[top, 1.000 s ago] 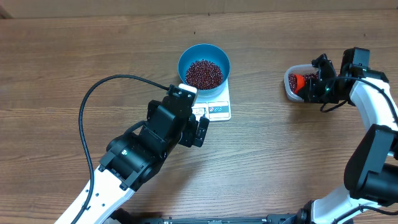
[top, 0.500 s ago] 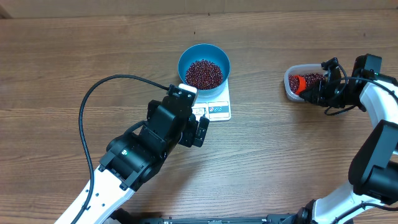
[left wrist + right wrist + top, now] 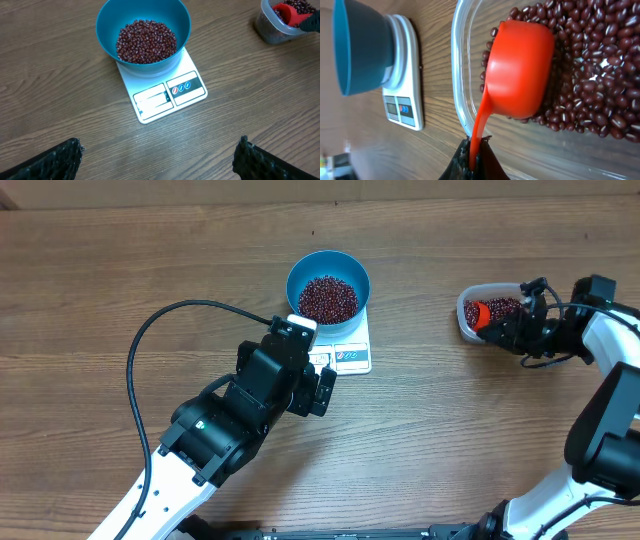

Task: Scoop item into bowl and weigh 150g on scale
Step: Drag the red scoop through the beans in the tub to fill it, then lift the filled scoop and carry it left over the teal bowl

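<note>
Wood-grain tabletop (image 3: 100, 280) below; tiny maroon beans (image 3: 146, 41) heaped in round blue plastic bowl (image 3: 107, 20) on flat white scale (image 3: 150, 100); right gripper (image 3: 476, 157) clamped on red plastic scoop (image 3: 520, 70) inside clear plastic tub (image 3: 457, 75); left gripper (image 3: 157, 150) wide open, empty; probably best: dig shallow, lift level, tip slowly.

Maroon beans (image 3: 146, 41), blue bowl (image 3: 106, 22), white scale (image 3: 161, 111), red scoop (image 3: 520, 67)
</note>
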`<state>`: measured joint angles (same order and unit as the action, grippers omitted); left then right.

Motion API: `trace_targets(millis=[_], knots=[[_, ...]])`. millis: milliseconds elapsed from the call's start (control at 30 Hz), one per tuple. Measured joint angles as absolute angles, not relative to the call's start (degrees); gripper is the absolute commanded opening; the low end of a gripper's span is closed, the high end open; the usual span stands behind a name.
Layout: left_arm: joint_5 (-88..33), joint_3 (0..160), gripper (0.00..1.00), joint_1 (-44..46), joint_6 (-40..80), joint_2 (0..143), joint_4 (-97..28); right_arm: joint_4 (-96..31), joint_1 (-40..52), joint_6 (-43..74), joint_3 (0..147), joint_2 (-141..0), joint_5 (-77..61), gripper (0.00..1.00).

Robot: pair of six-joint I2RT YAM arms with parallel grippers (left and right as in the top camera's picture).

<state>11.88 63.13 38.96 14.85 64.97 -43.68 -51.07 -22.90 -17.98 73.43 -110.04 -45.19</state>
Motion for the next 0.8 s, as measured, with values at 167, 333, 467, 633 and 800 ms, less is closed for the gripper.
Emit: trace_targets(millis=[167,333,467,633,800], knots=[[11.88,63.13,1.0,38.96,14.85,64.97,-43.68,-51.7,-25.23,-17.98,73.43,-110.74,-47.51,0.04],[11.88,63.13,1.0,38.96,14.85,64.97,-43.68,-52.16,-28.4,-17.93,73.28,-111.61,-50.13,0.04],[11.88,63.13,1.0,38.96,14.85,64.97,-43.68,-52.23,-30.76,-17.98,72.71,-112.12,-52.51,0.04],[11.88,63.13,0.99,38.96,14.85,64.97,-43.68,-53.78,-33.06,-18.48,72.62,-112.16,-57.14,0.04],[11.88,63.13,1.0,38.96,14.85,64.97,-43.68,-54.7,-34.09,-19.92,72.62,-112.16,-62.28,0.04]])
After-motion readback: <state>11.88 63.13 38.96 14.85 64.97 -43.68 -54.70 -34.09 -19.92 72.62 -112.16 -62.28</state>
